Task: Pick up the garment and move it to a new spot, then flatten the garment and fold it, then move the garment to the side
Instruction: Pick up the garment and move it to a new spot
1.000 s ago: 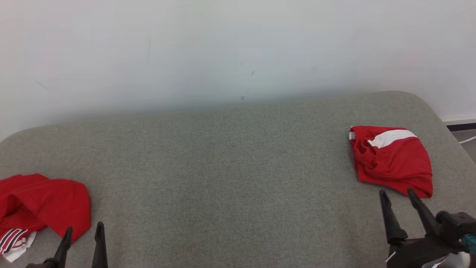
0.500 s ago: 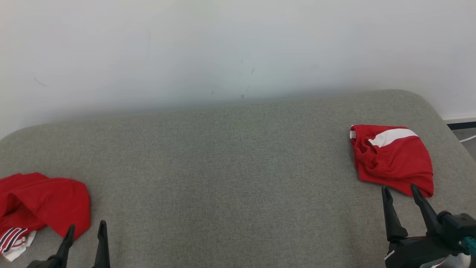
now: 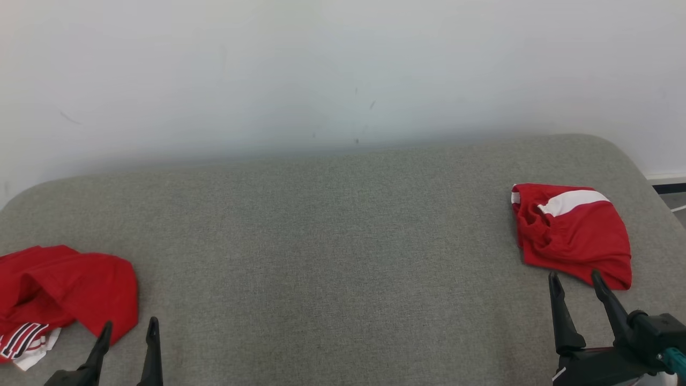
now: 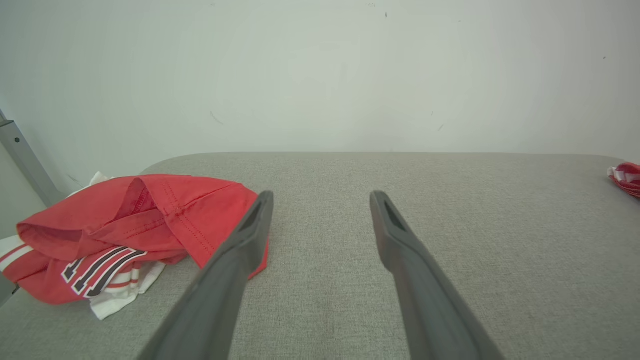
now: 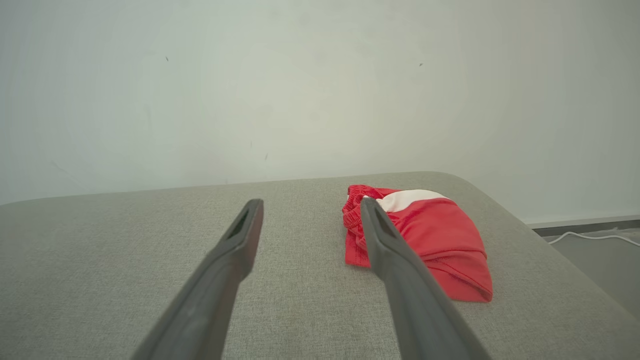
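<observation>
Left end effector (image 3: 128, 328) and right end effector (image 3: 574, 280) both spread, holding nothing.

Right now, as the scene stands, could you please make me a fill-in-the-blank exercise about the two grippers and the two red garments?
1. The left gripper and the right gripper are both ____, holding nothing.
2. The neater garment just ahead of the right gripper is red with a ____ band.
3. The crumpled garment lies beside the ____ gripper.
Missing words: open; white; left.
</observation>
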{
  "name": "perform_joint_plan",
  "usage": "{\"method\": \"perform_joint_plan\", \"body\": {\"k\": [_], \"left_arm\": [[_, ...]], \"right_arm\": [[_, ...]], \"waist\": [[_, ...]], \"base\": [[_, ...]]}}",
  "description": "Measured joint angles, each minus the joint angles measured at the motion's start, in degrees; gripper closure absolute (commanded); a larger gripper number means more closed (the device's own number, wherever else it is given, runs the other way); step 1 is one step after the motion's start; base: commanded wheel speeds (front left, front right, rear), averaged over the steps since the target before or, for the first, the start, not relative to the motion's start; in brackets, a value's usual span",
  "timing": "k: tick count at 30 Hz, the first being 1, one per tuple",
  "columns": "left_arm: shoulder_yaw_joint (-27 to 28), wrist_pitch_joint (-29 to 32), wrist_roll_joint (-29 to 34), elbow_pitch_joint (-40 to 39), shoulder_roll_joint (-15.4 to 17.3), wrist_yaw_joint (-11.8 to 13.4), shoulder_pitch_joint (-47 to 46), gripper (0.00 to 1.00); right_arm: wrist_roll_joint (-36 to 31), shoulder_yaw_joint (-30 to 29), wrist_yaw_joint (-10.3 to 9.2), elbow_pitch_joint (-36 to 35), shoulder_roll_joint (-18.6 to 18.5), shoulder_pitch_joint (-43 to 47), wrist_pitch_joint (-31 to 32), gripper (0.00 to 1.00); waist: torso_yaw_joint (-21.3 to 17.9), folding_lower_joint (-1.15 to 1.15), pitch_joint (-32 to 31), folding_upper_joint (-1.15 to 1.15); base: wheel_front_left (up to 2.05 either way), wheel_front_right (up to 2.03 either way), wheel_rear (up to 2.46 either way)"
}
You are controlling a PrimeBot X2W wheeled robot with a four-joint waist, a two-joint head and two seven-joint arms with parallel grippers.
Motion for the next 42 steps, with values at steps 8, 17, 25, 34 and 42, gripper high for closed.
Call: {"method": "perform_joint_plan", "body": {"k": [8, 17, 25, 34, 42], "left_arm": [[-0.40, 1.04, 1.04, -0.15, -0.05, 0.00, -0.19, 0.00], [-0.11, 2.48, 2.57, -0.15, -0.41, 0.00, -1.28, 0.00], [1.85, 3.43, 3.05, -0.19, -1.01, 0.01, -1.46, 0.00], [3.70, 3.55, 4.43, -0.71, -2.10, 0.01, -1.16, 0.00], [5.45, 4.13, 4.46, -1.36, -1.87, 0.01, -1.02, 0.00]], "right_arm": [[-0.93, -1.81, 0.00, -1.08, 0.82, 2.13, 0.98, 0.00], [-1.22, -1.57, 0.00, -1.88, 1.35, 3.26, 2.48, 0.00], [-1.22, 0.20, 0.00, -1.91, 2.34, 2.96, 3.99, 0.00], [-1.20, 1.45, 0.09, -1.29, 2.96, 1.40, 5.02, 0.00], [-1.13, 2.81, 0.60, -0.97, 3.57, -0.49, 6.02, 0.00]], "waist": [[1.53, 0.00, -0.27, 0.00], [5.10, 0.00, -0.53, 0.00], [11.17, 0.00, -0.60, 0.00], [19.22, 0.00, -0.58, 0.00], [26.31, 0.00, -0.28, 0.00]], "base": [[0.00, 0.00, 0.00], [0.00, 0.00, 0.00], [0.00, 0.00, 0.00], [0.00, 0.00, 0.00], [0.00, 0.00, 0.00]]}}
